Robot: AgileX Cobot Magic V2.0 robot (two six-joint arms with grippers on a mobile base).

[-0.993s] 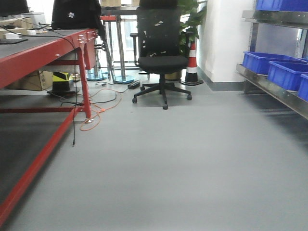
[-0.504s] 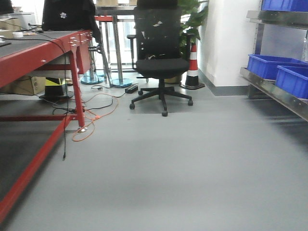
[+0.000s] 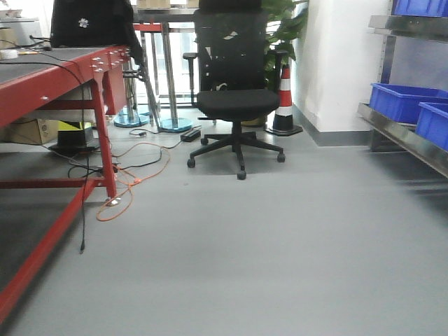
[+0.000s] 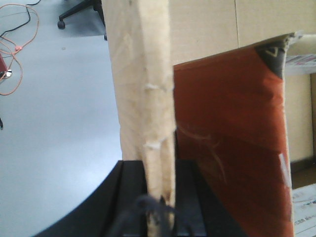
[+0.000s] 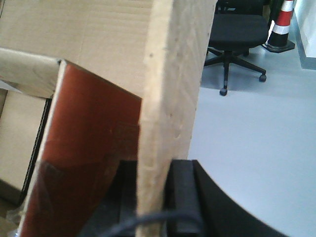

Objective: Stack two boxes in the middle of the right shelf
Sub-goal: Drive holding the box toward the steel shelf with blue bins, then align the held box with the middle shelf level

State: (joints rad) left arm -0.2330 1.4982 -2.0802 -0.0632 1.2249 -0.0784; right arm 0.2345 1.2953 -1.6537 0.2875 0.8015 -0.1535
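— Pinching the box (image 4: 140, 98) from two sides: clamping one upright cardboard wall with the left gripper (image 4: 159, 197), another with the right gripper (image 5: 154, 197). Hanging above grey floor (image 4: 59, 108), not yet at the right shelf (image 3: 402, 136) ahead.
— Steering right, then; lifting level, probably pulling neither wall outward.
— Minding the blue bins (image 3: 402, 101) sitting on that tier; seeing no free spot from here. Not finding a second box.
— Skirting the office chair (image 3: 236, 98), orange cable (image 3: 122, 203) and red table (image 3: 42, 87) too.
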